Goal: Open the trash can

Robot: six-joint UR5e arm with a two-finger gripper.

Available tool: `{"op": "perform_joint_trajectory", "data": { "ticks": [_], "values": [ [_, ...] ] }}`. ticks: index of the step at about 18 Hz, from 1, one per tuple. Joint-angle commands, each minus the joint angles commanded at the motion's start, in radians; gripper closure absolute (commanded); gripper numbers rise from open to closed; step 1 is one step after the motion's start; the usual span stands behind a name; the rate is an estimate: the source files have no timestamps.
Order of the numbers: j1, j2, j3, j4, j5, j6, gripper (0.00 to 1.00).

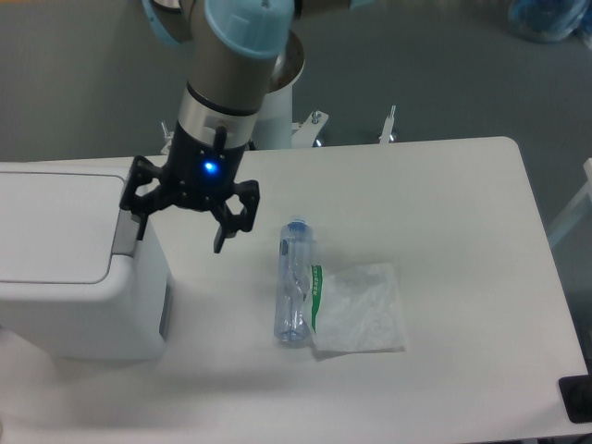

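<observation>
Lying at centre frame on the white table (pixel 444 203): a clear plastic bottle (pixel 294 292), blue cap toward the top of the picture, long axis running nearly up and down the frame. Touching its right side, a clear plastic bag (pixel 361 310) with a green stripe along the edge nearest the bottle. Both well clear of the bin, with bare tabletop between. At the left edge of the frame, the trash can (pixel 79 277): large, white, boxy, flat lid down and closed, contents hidden. Along the lid's right edge, the grey push tab (pixel 126 229). Hanging just at the can's upper right corner, the gripper (pixel 179 215), fingers spread wide and holding nothing, blue light glowing on its body; left fingertip over the top of the tab, right fingertip out over the table between can and bottle. Contact with the tab impossible to tell from this angle.
</observation>
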State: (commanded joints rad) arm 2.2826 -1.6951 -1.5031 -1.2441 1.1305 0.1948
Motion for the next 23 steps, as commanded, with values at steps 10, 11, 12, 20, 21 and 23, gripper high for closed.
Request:
{"op": "perform_joint_trajectory", "data": {
  "ticks": [10,11,12,20,21,23],
  "values": [
    [0.0,0.002,-0.065,0.018,0.002,-0.008,0.0],
    [0.0,0.0,-0.065,0.018,0.002,-0.009,0.0],
    [0.0,-0.003,-0.065,0.02,0.002,-0.009,0.0],
    [-0.003,-0.005,-0.065,0.02,0.009,-0.009,0.0],
    [-0.003,-0.005,-0.065,0.021,0.009,-0.009,0.0],
    [-0.002,-0.003,-0.054,0.023,0.009,-0.006,0.0]
  ]
}}
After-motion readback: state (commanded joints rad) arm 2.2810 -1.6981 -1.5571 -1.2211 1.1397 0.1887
